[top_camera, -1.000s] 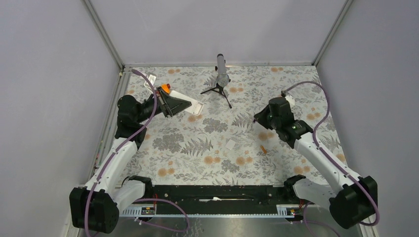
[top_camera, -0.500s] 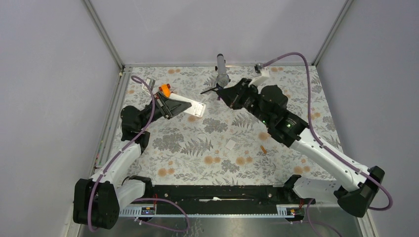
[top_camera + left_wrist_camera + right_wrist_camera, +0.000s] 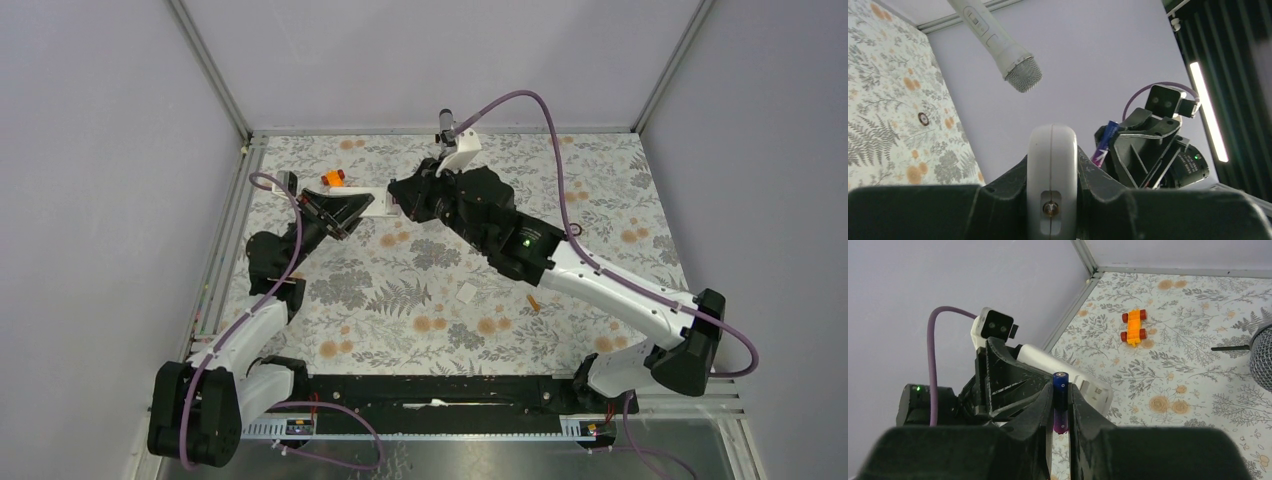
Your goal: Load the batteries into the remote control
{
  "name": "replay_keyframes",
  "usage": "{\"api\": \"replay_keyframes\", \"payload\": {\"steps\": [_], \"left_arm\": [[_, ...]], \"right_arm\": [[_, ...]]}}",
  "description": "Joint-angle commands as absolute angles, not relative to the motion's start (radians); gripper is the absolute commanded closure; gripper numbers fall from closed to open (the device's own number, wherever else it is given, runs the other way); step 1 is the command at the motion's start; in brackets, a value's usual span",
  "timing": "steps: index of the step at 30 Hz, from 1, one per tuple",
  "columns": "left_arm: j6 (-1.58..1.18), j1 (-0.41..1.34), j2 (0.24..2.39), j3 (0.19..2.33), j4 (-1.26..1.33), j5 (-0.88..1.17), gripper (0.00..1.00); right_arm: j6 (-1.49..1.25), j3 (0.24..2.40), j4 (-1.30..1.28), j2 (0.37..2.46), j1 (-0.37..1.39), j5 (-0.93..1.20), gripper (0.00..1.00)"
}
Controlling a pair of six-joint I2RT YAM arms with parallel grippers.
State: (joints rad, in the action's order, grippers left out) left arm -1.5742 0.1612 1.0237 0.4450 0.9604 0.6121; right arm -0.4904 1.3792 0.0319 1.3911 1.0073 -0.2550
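Note:
My left gripper (image 3: 342, 209) is shut on the white remote control (image 3: 378, 203) and holds it above the back left of the table; in the left wrist view the remote (image 3: 1052, 170) stands edge-on between the jaws. My right gripper (image 3: 404, 195) is shut on the dark blue-purple battery (image 3: 1060, 399), held upright, right beside the remote's free end (image 3: 1083, 382). That battery also shows in the left wrist view (image 3: 1105, 144). The orange battery (image 3: 533, 300) lies on the table at centre right.
A microphone on a small tripod (image 3: 447, 135) stands at the back centre, just behind my right arm. A chunky orange toy piece (image 3: 332, 179) lies behind the left gripper. A small flat white square cover (image 3: 466, 292) lies on the flowered mat near the middle.
My right arm has swung from the right side across the back to the remote, carrying the blue-purple battery. My left gripper has shifted slightly with the remote.

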Motion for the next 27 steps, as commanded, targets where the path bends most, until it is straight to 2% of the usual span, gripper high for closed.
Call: {"api": "replay_keyframes", "payload": {"steps": [1, 15, 27], "left_arm": [[-1.642, 0.164, 1.031, 0.457, 1.084, 0.560, 1.00], [-1.744, 0.163, 1.121, 0.424, 1.271, 0.521, 1.00], [-1.734, 0.163, 1.107, 0.426, 1.256, 0.524, 1.00]], "right_arm": [[-0.481, 1.455, 0.022, 1.435, 1.025, -0.376, 0.95], [-0.457, 1.584, -0.082, 1.544, 1.091, -0.608, 0.94], [-0.455, 1.647, -0.112, 1.628, 1.094, -0.634, 0.91]]}}
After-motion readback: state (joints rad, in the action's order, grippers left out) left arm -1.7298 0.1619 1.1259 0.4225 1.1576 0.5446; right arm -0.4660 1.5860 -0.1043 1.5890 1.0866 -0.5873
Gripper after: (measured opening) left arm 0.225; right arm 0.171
